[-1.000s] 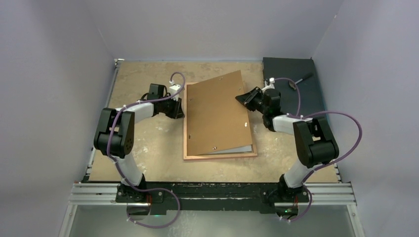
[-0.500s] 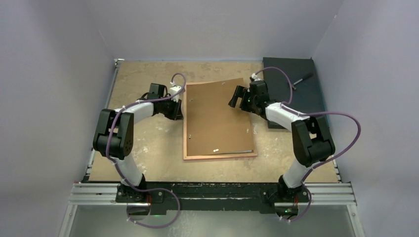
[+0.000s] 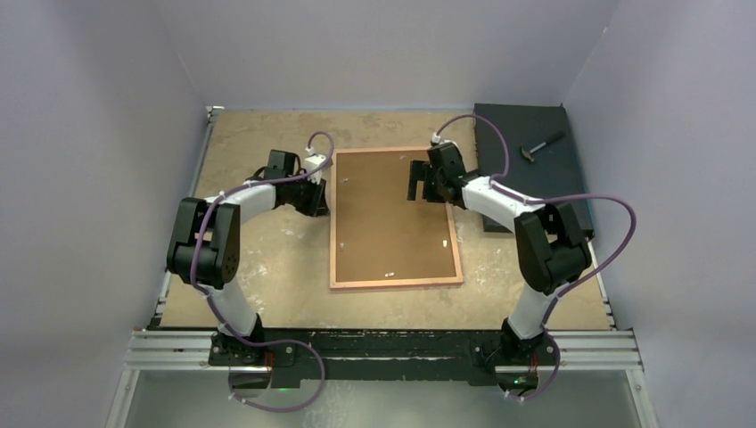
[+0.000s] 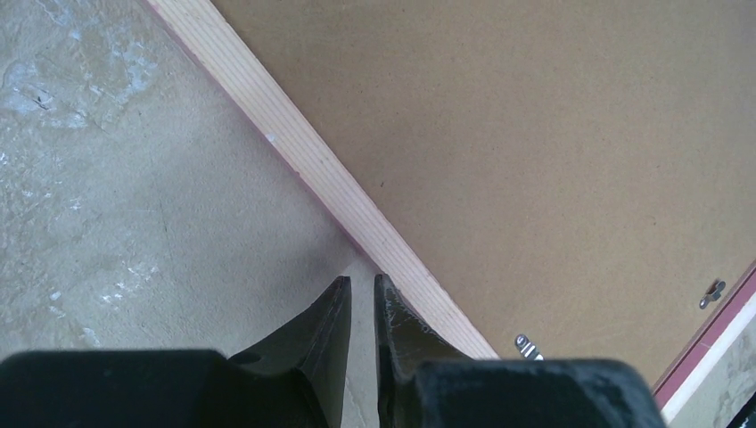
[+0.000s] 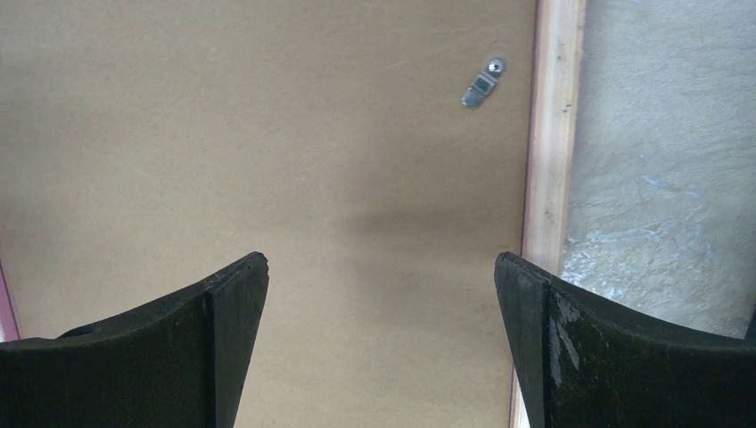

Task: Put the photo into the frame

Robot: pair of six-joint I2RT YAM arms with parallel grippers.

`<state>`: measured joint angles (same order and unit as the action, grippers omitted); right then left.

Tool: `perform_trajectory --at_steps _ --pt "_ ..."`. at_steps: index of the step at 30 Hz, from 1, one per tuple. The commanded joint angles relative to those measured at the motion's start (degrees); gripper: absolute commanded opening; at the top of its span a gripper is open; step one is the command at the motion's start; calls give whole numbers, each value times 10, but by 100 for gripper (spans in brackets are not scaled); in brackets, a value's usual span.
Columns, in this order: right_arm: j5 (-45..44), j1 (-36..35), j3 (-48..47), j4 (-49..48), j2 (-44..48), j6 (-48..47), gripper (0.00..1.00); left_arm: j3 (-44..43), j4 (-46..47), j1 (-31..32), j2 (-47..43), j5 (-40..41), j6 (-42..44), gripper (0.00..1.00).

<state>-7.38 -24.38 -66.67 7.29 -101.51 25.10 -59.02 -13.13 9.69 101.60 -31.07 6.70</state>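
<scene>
The frame (image 3: 396, 283) lies back-up with the brown backing board (image 3: 392, 223) seated inside; the photo is hidden, perhaps beneath. The left gripper (image 4: 361, 299), almost closed and empty, meets the frame's left rim. The right gripper (image 5: 382, 263) gapes wide, empty, over the board.

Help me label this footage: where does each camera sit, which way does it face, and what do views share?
Top external: above and behind the bases, looking down at the table; both arms show.
Left wrist: on the left arm, looking down past its near-shut left claw at the frame rim.
Right wrist: on the right arm, looking down through its open right claw at the backing board.
Shared: both wrist views show backing board and frame rim.
</scene>
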Motion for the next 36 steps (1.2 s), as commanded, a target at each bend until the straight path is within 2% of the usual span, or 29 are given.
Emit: perform_trajectory --at_steps 1,6,11,16,18,23,30,36 --pt "-27 -7 -23 23 13 -14 99 -16 -3 -5 -26 2 13 13" --pt "5 -10 -25 0 47 -5 99 -23 -13 -14 -28 -6 6 15" --pt "78 -40 -24 -42 58 32 99 -37 -20 -37 -19 -66 -32 27" --pt "148 -64 -8 -146 47 91 89 -28 13 -36 -5 -105 -80 31" --pt "174 -74 -11 -175 30 107 81 -28 17 -36 8 -109 -88 31" --pt "213 -118 9 -203 18 114 71 -3 26 -35 17 -112 -82 31" --pt "284 -160 102 -277 35 126 70 16 28 -34 28 -110 -70 26" --pt "286 -203 125 -291 19 117 70 23 32 -32 34 -107 -70 21"
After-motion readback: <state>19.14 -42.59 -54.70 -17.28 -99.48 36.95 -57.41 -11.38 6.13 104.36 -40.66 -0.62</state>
